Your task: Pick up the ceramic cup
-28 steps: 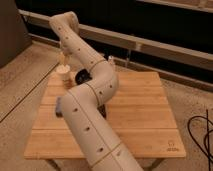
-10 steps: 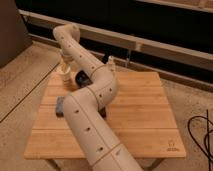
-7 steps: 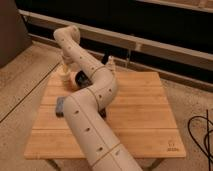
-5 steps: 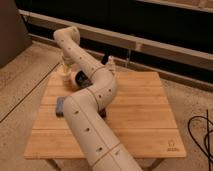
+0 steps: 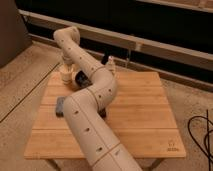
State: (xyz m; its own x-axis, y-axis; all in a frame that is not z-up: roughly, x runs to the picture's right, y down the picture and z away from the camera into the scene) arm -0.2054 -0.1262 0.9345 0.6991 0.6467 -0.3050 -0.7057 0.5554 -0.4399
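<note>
The ceramic cup is a small cream-beige cylinder standing near the far left corner of the wooden table. My gripper hangs straight down from the bent wrist and sits right on top of the cup. The arm runs from the bottom of the view up over the table, then bends back left to the wrist. Whether the gripper holds the cup does not show.
A dark round bowl sits just right of the cup, partly behind the arm. A slim pale bottle-like object stands at the table's far edge. A grey flat object lies at the left. A black cable lies on the floor at the right.
Over the earlier frames the wrist came down toward the cup. In the last half second the gripper's fingers have moved closer together.
</note>
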